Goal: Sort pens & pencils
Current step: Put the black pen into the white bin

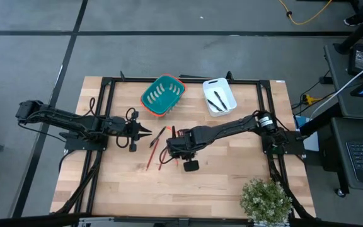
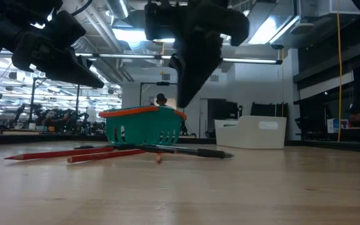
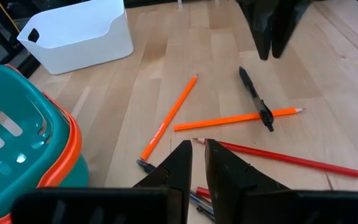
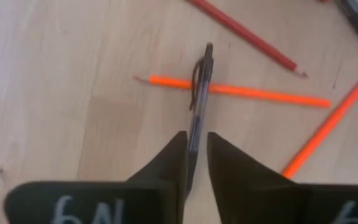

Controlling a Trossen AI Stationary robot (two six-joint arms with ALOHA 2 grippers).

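Above pile at surface centre, right gripper (image 4: 196, 155) fingers slightly spread astride black pen (image 4: 199, 93); I descend straight, pinch pen only, avoid orange pencil (image 4: 241, 91) crossing beneath.

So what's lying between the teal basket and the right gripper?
The high view shows bare table between the teal basket and the right gripper, apart from a black pen's upper end and an orange pencil end toward the left.

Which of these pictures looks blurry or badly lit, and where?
Low view: both arms are dark silhouettes against bright ceiling lights, and the near table is soft. Right wrist view: the gripper is blurred, the pen fairly sharp. High view: evenly lit.
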